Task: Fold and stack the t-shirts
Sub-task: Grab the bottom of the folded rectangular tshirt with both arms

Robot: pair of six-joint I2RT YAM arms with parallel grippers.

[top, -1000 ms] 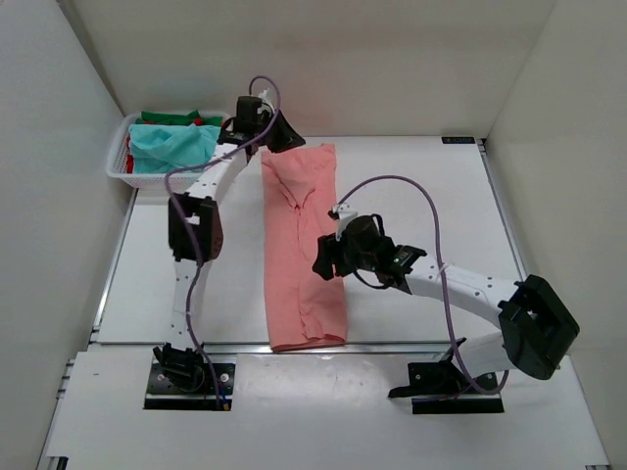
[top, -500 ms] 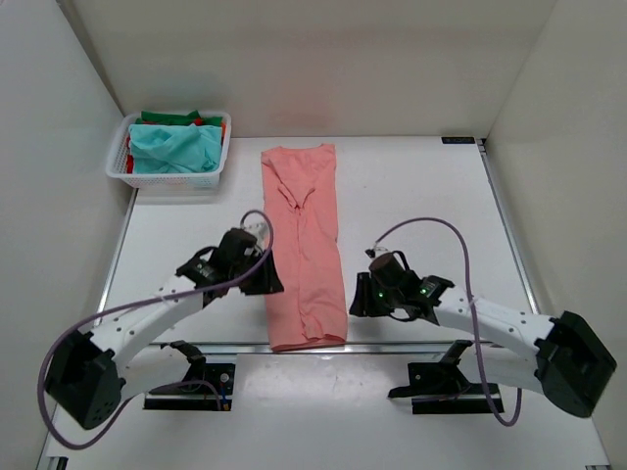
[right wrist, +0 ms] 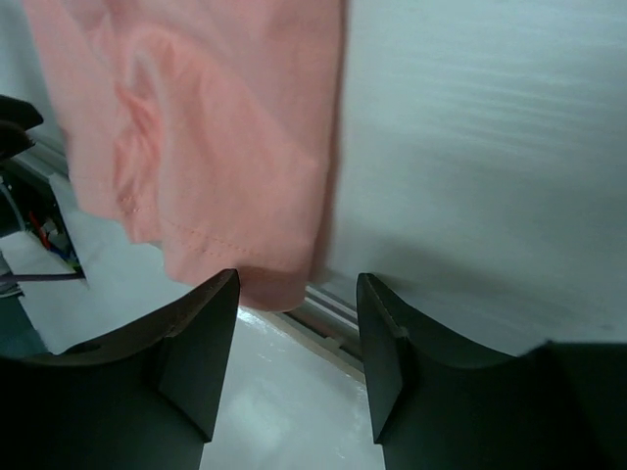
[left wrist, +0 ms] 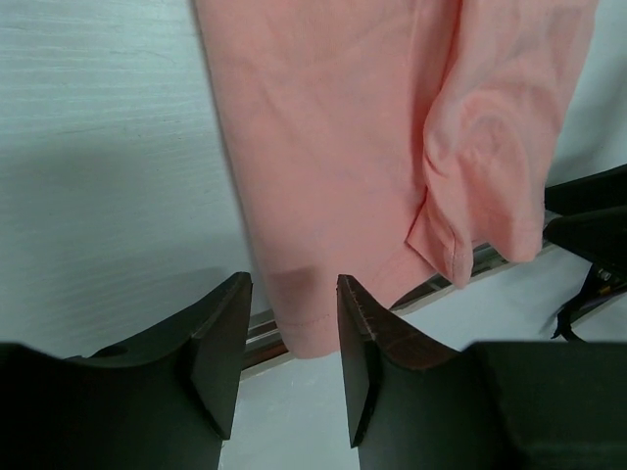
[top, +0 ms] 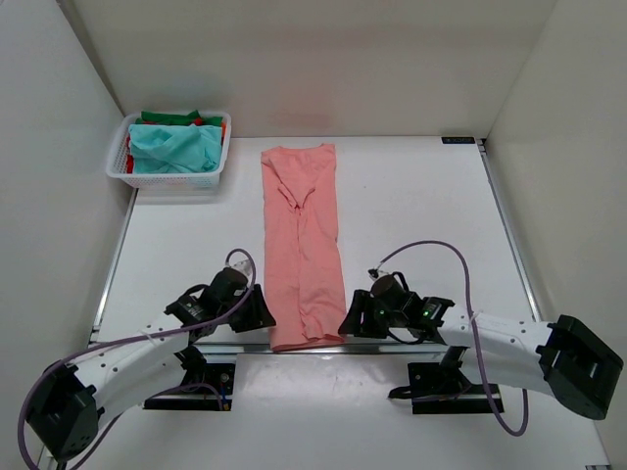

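Your salmon-pink t-shirt point(top: 302, 245) lies folded lengthwise, wrinkled, hem overhanging the table point(top: 421, 215). Left gripper point(left wrist: 291, 357) and right gripper point(right wrist: 297, 362): jaws parted, empty.

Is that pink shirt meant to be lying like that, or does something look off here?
The salmon-pink shirt lies as a long folded strip, and its near hem droops past the near edge of the table. The layers sit unevenly at that end. Nothing looks torn or spilled.
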